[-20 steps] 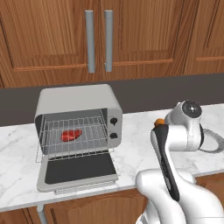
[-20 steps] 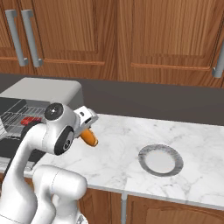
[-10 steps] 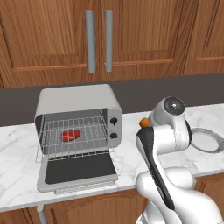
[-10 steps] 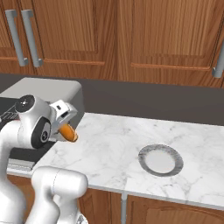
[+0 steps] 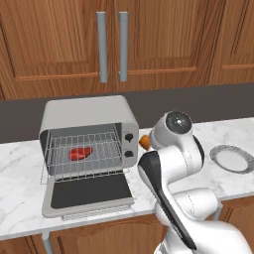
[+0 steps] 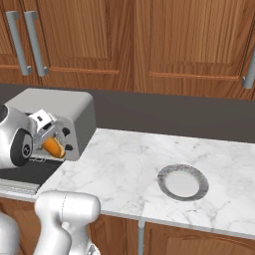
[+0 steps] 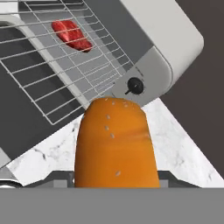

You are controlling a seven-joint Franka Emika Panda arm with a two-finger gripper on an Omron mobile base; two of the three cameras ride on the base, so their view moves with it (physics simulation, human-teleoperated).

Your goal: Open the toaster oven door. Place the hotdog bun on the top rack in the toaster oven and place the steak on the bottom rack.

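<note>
The steak (image 5: 81, 153) lies on a wire rack inside the toaster oven (image 5: 89, 144), above the lowered toaster oven door (image 5: 89, 191). Just right of the oven's knob edge, the claw (image 6: 50, 142) grips the hotdog bun (image 6: 54, 147) above open counter (image 6: 124, 169).

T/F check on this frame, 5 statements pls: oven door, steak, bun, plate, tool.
1. The oven door is shut. False: it lies folded down, open, in front of the oven.
2. The steak lies on a rack inside the oven. True.
3. The bun lies on the plate. False: the tool holds it up by the oven's knob side, and the plate holds nothing.
4. The bun is already on a rack. False: it is outside the cavity, in front of the oven's right front corner.
5. The plate sits on the counter well off to the oven's right. True.
</note>
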